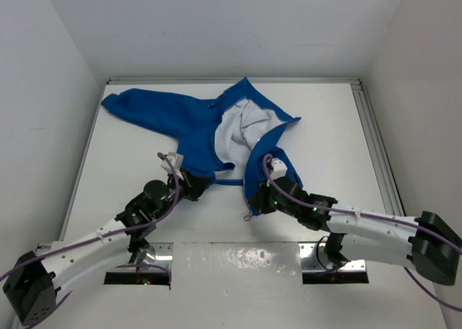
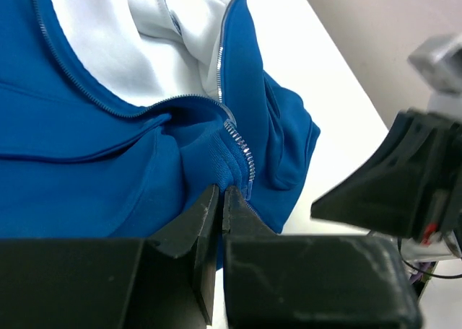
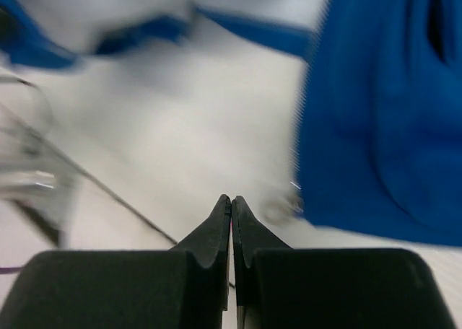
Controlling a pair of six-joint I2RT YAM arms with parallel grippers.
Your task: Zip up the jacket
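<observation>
The royal-blue jacket (image 1: 195, 120) lies open on the white table, with its light lining (image 1: 238, 127) showing and one sleeve stretched to the far left. My left gripper (image 1: 201, 185) is shut on the bottom hem of the jacket's left front panel. In the left wrist view the gripper (image 2: 222, 192) pinches blue fabric (image 2: 86, 170) just beside the lower end of the pale zipper (image 2: 242, 147). My right gripper (image 1: 253, 203) is shut and empty, just left of the right front panel's lower corner. In the blurred right wrist view the gripper (image 3: 232, 199) is over bare table, with the jacket (image 3: 382, 127) to its right.
A metal rail (image 1: 375, 148) runs along the table's right edge. White walls close in the back and both sides. Two mounting plates (image 1: 159, 253) lie at the near edge. The right arm (image 2: 404, 185) shows close by in the left wrist view.
</observation>
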